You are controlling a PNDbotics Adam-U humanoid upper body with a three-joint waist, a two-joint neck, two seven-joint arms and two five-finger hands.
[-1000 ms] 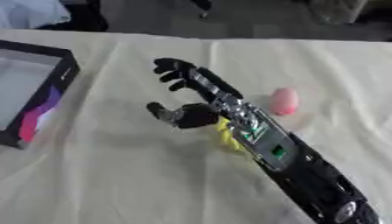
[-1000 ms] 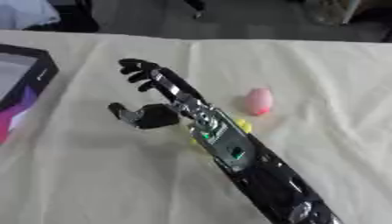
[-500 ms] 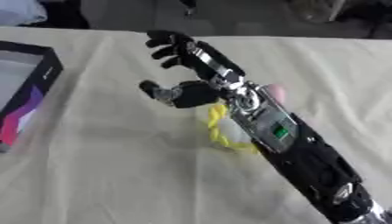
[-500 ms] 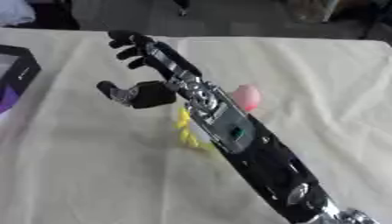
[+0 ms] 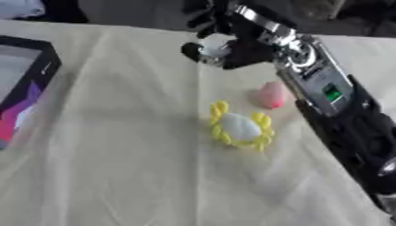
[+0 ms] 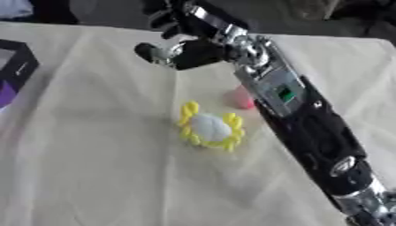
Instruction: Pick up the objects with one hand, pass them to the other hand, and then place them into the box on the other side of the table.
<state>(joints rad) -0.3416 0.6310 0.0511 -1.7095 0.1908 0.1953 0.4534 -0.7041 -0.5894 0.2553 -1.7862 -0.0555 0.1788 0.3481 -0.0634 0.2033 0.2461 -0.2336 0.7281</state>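
Right hand [image 5: 232, 44] empty, fingers relaxed, above table; yellow-white toy [image 5: 241, 128] well below it.

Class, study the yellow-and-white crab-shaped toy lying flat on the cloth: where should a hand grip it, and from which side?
Grip the yellow-and-white crab-shaped toy across its domed white middle, coming from above. It lies flat on the cream tablecloth, so its thin yellow rim probably offers little edge.
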